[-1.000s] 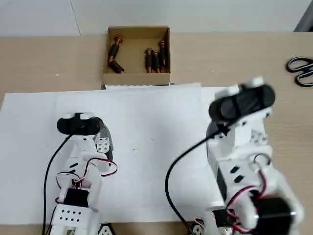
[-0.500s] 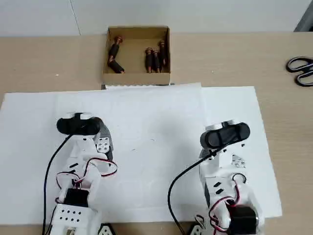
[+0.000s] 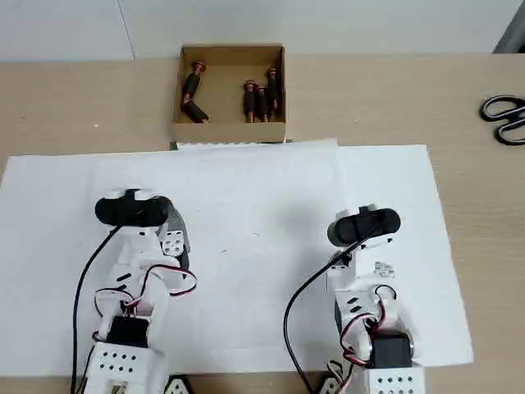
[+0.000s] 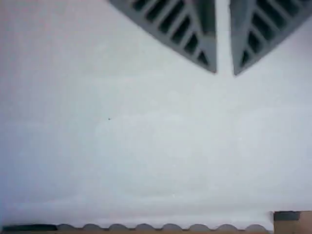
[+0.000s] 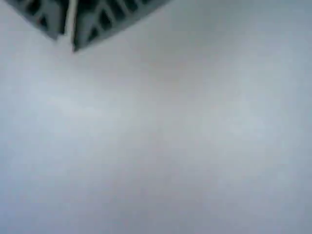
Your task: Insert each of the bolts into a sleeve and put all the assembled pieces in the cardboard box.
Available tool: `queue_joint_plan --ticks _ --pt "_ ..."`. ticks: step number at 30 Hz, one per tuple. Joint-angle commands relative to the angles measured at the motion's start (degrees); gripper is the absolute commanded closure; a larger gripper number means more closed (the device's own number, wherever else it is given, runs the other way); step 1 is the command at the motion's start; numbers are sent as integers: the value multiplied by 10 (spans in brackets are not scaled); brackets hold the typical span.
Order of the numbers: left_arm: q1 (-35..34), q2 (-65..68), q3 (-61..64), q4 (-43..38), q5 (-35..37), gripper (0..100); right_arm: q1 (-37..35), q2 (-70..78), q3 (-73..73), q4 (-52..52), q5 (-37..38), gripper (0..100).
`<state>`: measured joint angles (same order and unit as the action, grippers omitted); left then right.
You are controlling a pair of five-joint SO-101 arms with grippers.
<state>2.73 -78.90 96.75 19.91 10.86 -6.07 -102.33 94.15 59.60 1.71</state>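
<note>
The cardboard box (image 3: pixel 232 131) stands at the far middle of the table. Inside it lie several dark sleeves with copper-headed bolts in them (image 3: pixel 261 98). My left arm (image 3: pixel 131 210) is folded low over the white paper at the front left. Its gripper (image 4: pixel 224 73) is shut and empty just above the sheet. My right arm (image 3: pixel 363 227) is folded the same way at the front right. Its gripper (image 5: pixel 68 41) is also shut, with nothing in it, close over the paper.
A large white paper sheet (image 3: pixel 254 205) covers the table's middle and front. Black-handled scissors (image 3: pixel 504 117) lie at the far right edge on the bare wood. The paper's scalloped far edge (image 4: pixel 146 226) runs in front of the box.
The right arm has drawn back from a raised pose and folded down toward the table's front edge. The left arm has stayed still.
</note>
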Motion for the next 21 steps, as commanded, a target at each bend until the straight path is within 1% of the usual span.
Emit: queue_joint_plan --ticks 1,4,21 --pt "2 -4 -2 -12 -2 994 4 -3 4 -22 -5 995" --pt "2 -4 -2 -12 -2 994 4 -3 7 -35 -3 995" --pt "2 -4 -2 -12 -2 994 0 -3 7 -35 -2 995"
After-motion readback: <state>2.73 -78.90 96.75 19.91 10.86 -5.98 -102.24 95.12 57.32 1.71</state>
